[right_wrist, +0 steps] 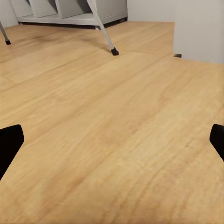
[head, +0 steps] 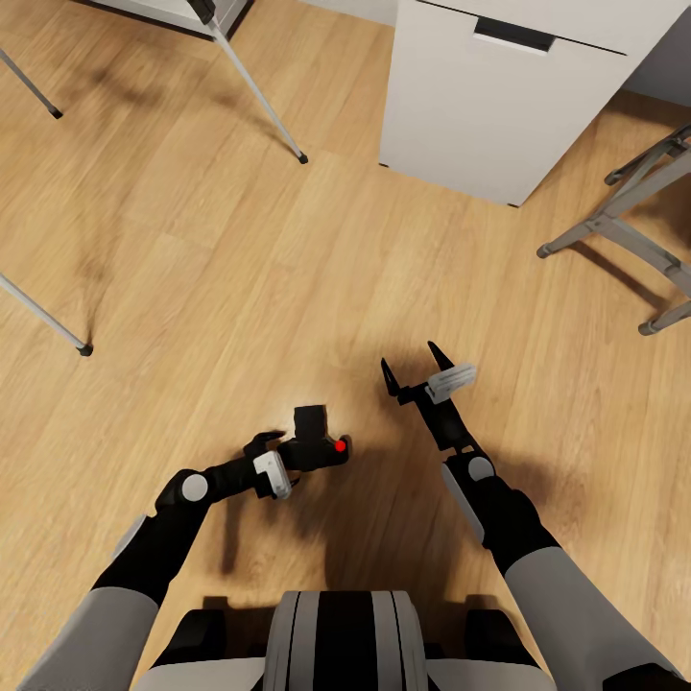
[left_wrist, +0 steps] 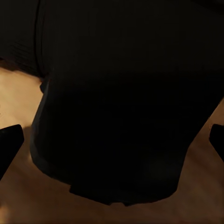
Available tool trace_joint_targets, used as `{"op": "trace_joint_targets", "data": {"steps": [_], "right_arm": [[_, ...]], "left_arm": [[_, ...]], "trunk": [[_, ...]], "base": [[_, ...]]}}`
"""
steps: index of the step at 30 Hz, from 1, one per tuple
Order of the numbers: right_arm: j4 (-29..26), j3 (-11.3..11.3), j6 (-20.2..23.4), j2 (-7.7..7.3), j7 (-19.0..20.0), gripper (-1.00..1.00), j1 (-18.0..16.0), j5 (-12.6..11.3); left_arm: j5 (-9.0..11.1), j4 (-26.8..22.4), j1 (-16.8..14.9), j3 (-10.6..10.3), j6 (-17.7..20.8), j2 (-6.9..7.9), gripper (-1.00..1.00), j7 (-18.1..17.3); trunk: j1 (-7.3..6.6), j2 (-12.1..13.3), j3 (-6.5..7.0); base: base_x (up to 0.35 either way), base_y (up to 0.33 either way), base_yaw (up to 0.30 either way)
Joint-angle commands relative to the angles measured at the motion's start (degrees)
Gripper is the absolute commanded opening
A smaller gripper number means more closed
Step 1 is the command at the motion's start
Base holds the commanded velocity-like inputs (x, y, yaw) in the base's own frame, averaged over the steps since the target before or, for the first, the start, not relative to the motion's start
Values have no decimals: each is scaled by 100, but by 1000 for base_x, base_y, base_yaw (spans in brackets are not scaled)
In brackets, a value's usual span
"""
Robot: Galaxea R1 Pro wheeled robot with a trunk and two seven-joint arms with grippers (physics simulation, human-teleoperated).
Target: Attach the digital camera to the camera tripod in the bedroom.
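Observation:
The digital camera (head: 313,429), black and boxy with a red dot on top, hangs low over the wood floor in front of me, and my left gripper (head: 299,453) is open around it. In the left wrist view the camera's dark body (left_wrist: 116,102) sits between the two fingertips (left_wrist: 9,140). My right gripper (head: 415,369) is open with nothing between its fingers, to the right of the camera; its fingertips (right_wrist: 9,142) frame bare floor. Three thin silver legs of the camera tripod (head: 257,88) with black feet stand at the far left; one leg (right_wrist: 103,29) appears ahead of the right gripper. Its head is out of view.
A white cabinet (head: 480,106) stands at the far centre-right. A grey stool (head: 624,216) has its legs at the right edge. A white cube shelf (right_wrist: 70,11) lies behind the tripod leg. Light plank floor (head: 288,288) spreads between me and the tripod.

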Motion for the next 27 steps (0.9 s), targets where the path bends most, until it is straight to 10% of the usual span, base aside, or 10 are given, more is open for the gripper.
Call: {"op": "trace_joint_targets", "data": {"steps": [1, 3, 4, 27], "right_arm": [[3, 11, -13, -4, 19, 100, -3, -34], [3, 11, -14, -4, 19, 100, -3, -34], [3, 11, -14, -4, 17, 100, -3, -34], [3, 11, -10, -4, 16, 100, -3, -34]], "left_arm": [[-57, -1, -3, -5, -45, 2, 100, 8], [-57, 5, -8, -5, -45, 2, 100, 14], [-57, 7, -10, -5, -45, 2, -100, 16], [-57, -31, -20, -5, -47, -65, -100, 21]], "trunk": [[-1, -1, -2], [-1, -1, -2], [-1, -1, -2], [-1, -1, -2]], "base": [[0, 0, 0], [0, 0, 0], [0, 0, 0], [0, 0, 0]]}}
